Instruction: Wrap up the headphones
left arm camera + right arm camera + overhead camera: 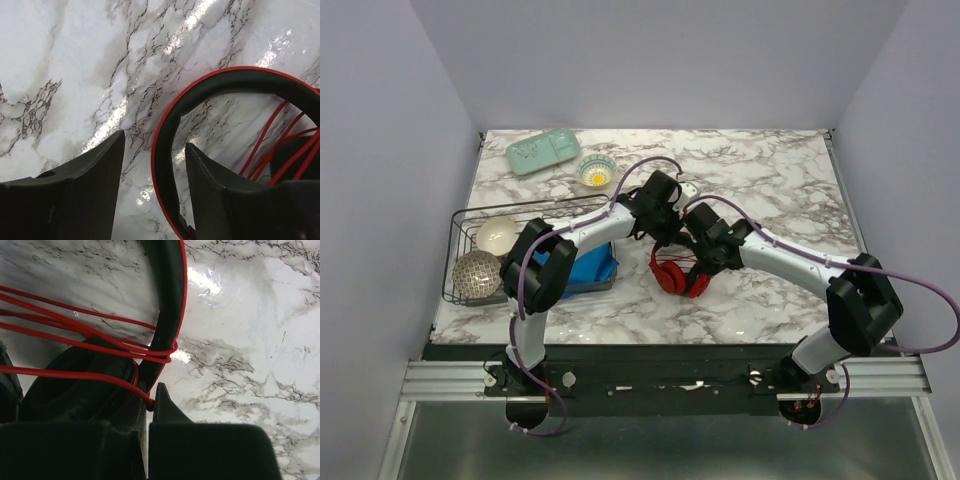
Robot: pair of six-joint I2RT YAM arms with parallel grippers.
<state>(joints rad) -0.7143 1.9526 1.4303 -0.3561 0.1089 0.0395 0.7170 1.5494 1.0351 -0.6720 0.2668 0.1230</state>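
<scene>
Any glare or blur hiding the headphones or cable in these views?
Top external: even light, sharp, headphones only partly visible. Left wrist: glare streaks on the marble table, headband clear. Right wrist: one glare patch, cable crisp.

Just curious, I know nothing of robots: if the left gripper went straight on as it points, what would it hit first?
Probably the red headband, lying just ahead of one finger of the left gripper; its other finger faces the marble table. Depth is hard to judge.

Headphones [671, 276] right of basket [454, 255]
</scene>
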